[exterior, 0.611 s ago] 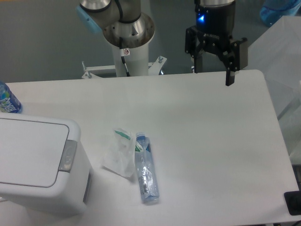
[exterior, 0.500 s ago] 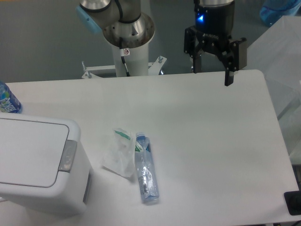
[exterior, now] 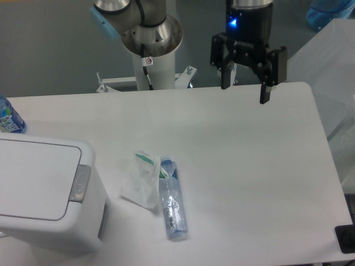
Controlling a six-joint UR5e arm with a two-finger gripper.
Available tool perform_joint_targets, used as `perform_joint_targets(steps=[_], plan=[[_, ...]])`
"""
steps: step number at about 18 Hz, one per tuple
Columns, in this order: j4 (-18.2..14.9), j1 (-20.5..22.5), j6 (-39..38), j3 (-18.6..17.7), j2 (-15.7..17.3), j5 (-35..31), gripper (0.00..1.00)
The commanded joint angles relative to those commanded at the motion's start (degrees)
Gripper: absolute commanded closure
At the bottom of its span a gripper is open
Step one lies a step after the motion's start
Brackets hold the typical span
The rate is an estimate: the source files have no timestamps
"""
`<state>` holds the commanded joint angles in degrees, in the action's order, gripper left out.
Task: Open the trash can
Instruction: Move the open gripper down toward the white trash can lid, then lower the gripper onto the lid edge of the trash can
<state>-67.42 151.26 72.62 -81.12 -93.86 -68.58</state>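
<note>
Nothing done yet: trash can (exterior: 47, 194) lid flat, closed. Hand (exterior: 245, 91) empty, fingers spread, hovering; can well off, down-left of it.

Clear bottle (exterior: 172, 198) lies touching crumpled wrapper (exterior: 142, 178); blue-labelled bottle (exterior: 9, 117) at left edge.

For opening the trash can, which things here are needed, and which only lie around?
Needed:
trash can, lid shut
its grey button strip
gripper, open, far from the can

Lying around:
clear bottle
plastic bag
blue-labelled bottle
</note>
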Motion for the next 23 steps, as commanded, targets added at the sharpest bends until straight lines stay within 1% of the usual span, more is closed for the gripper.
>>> perform_joint_targets(steps=[3, 5, 9, 12, 14, 15, 17, 18, 21, 23], plan=[[0.7, -0.1, -7.1, 0.0, -0.3, 0.8, 0.00], [2.6, -1.0, -12.6, -0.1, -0.7, 0.8, 0.00], [6.8, -5.3, -28.2, -0.6, -1.9, 0.7, 0.00], [10.2, -8.6, -37.7, -0.5, -3.8, 0.7, 0.00], [10.8, -11.2, -43.8, -0.4, -4.7, 0.7, 0.00], [10.9, -11.6, -46.2, -0.5, -4.9, 0.7, 0.00], [11.0, -12.6, -49.1, -0.3, -5.7, 0.9, 0.00], [11.0, -13.5, -49.6, 0.2, -6.4, 0.9, 0.00], [11.6, -16.1, -51.3, 0.0, -8.1, 0.9, 0.00], [13.1, -17.5, -53.2, 0.2, -9.3, 0.9, 0.00]])
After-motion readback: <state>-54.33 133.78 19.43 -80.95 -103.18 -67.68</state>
